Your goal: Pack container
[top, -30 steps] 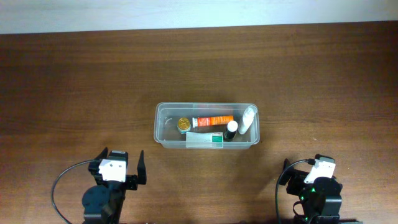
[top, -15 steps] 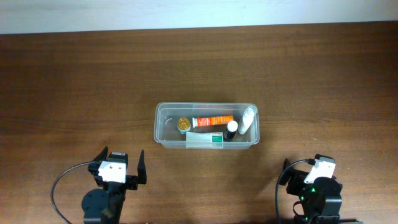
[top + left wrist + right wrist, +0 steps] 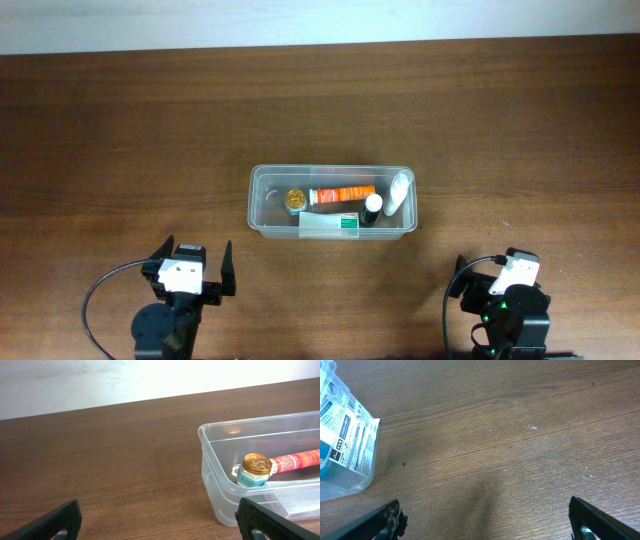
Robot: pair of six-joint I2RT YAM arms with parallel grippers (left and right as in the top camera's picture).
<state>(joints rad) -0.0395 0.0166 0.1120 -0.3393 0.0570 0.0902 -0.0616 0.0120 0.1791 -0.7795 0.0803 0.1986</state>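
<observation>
The clear plastic container [image 3: 252,200] stands at the middle of the table. Inside it lie a gold-lidded jar [image 3: 295,199], an orange tube [image 3: 342,193], a white bottle [image 3: 399,191], a white-capped black bottle and a white-and-green box [image 3: 330,227]. My left gripper [image 3: 195,250] is open and empty near the front edge, left of the container. The left wrist view shows the container [image 3: 210,460], jar [image 3: 255,470] and tube [image 3: 297,460] ahead of the left gripper [image 3: 159,527]. My right gripper [image 3: 500,265] is open and empty at the front right; in the right wrist view, the right gripper [image 3: 487,520] faces bare wood.
The dark wooden table [image 3: 120,130] stretches around the container. A pale wall runs along the far edge [image 3: 320,20]. The container's corner [image 3: 367,455], with a printed label [image 3: 345,425] seen through it, sits at the left of the right wrist view.
</observation>
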